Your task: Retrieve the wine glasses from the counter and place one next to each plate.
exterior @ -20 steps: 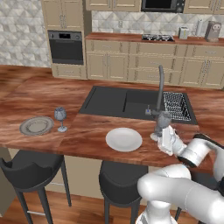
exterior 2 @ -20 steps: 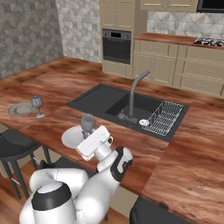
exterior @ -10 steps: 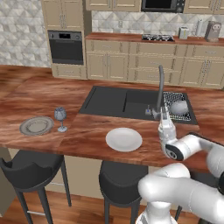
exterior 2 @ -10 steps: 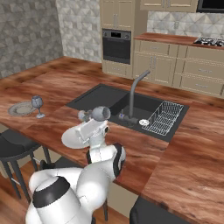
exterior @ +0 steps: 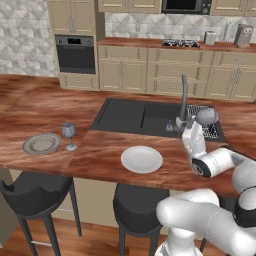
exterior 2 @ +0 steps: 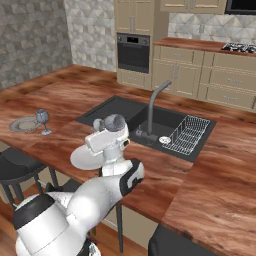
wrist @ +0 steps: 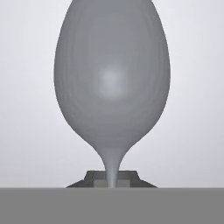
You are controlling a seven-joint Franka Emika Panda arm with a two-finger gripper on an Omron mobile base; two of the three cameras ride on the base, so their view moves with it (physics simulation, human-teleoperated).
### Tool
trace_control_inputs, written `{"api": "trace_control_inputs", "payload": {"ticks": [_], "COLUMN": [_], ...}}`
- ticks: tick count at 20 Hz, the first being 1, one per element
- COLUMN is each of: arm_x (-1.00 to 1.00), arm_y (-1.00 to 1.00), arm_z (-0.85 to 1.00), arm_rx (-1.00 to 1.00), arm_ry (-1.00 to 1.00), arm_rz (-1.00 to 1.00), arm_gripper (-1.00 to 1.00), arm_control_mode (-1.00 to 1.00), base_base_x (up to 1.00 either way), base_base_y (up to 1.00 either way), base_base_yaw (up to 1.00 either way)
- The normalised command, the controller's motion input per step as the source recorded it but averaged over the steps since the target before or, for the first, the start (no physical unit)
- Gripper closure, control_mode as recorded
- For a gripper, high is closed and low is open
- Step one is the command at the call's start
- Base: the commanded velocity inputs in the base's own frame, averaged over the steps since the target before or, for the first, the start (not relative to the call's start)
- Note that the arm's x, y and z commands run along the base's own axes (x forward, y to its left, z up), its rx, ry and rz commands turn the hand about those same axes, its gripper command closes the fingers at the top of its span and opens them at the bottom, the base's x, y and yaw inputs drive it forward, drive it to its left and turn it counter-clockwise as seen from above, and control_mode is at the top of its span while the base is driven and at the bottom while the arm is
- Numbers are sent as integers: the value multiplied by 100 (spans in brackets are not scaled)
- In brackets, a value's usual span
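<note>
My gripper (wrist: 113,179) is shut on the thin stem of one wine glass (wrist: 112,78), whose blue-grey bowl fills the hand view. In the base views this glass (exterior: 206,116) (exterior 2: 115,121) is held in the air by the gripper (exterior: 197,126) (exterior 2: 110,132), above the counter (exterior: 100,150) just right of the white plate (exterior: 141,159) (exterior 2: 82,159). The second wine glass (exterior: 69,131) (exterior 2: 42,116) stands upright right beside the grey plate (exterior: 41,143) (exterior 2: 24,124) at the counter's left end.
A dark sink (exterior: 135,116) with a tall faucet (exterior: 183,97) and a wire dish rack (exterior 2: 187,133) lies just behind the gripper. Black stools (exterior: 35,189) stand below the counter's front edge. Oven and cabinets line the far wall.
The hand has risen from low over the counter and turned, carrying the glass upward beside the faucet. The plates and the other glass have not moved.
</note>
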Motion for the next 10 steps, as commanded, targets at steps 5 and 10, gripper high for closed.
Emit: {"api": "trace_control_inputs", "payload": {"ticks": [5,10], "arm_x": [-2,-1], "arm_y": [-50,-37], "arm_z": [54,48], "arm_rx": [-17,-13], "arm_ry": [30,32], "arm_rz": [-29,-24], "arm_gripper": [100,100], "arm_control_mode": [-100,-100], "base_base_x": [0,0], "base_base_y": [0,0], "base_base_yaw": [0,0]}}
